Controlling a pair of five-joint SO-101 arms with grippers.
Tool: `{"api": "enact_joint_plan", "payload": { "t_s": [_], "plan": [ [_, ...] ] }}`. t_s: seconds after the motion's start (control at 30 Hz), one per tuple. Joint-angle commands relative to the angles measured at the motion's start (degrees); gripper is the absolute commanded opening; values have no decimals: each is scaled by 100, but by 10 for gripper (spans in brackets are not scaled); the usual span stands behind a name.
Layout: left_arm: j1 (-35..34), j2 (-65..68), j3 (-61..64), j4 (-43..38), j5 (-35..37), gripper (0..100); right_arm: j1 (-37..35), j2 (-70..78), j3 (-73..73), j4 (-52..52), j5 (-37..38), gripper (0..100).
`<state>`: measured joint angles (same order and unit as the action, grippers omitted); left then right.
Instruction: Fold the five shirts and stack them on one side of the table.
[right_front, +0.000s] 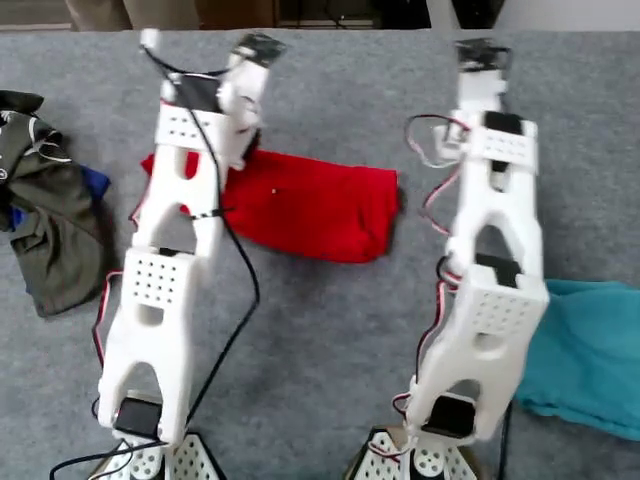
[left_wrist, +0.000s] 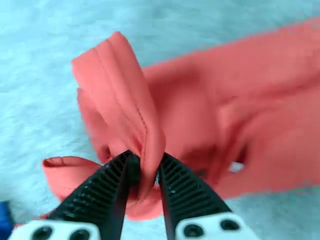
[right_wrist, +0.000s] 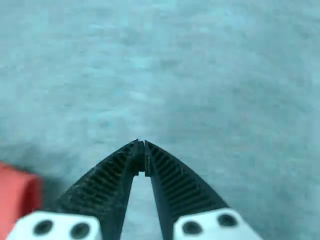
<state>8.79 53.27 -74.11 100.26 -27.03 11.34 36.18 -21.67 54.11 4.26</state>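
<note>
The left tool (left_wrist: 144, 167) clamps a raised fold of the red shirt (left_wrist: 225, 110); the right tool (right_wrist: 140, 150), tips together, hangs over the tabletop (right_wrist: 200, 75).

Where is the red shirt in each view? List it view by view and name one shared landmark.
High view: the red shirt lies just left of centre on the grey table.
Left wrist view: close up, with a fold of it pinched in the left gripper.
Right wrist view: a red corner at the picture's edge, beside the right gripper.
Shared landmark: the grey table.
</note>
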Motion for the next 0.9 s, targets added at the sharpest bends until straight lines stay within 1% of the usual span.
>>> {"api": "enact_joint_plan", "payload": {
  "t_s": [0.0, 0.07, 0.2, 0.5, 0.67, 0.77, 0.87],
  "plan": [
    [519, -787, 413, 53, 44, 18, 453, 171, -365, -334, -132, 6],
    [738, -989, 536, 53, 44, 18, 549, 365, -532, -369, -132, 6],
    [976, -1305, 580, 53, 53, 18, 549, 699, -1156, 0, -123, 6],
    [985, -1780, 563, 53, 44, 18, 646, 1367, -2246, 695, -123, 6],
    [1459, -1903, 536, 35, 44, 18, 646, 1596, -2668, 914, -158, 6],
    [1714, -1868, 246, 35, 44, 18, 646, 1692, -2835, 993, -167, 6],
    [1934, -1868, 220, -79, 44, 18, 646, 1736, -2923, 1055, -167, 6]
  ]
}}
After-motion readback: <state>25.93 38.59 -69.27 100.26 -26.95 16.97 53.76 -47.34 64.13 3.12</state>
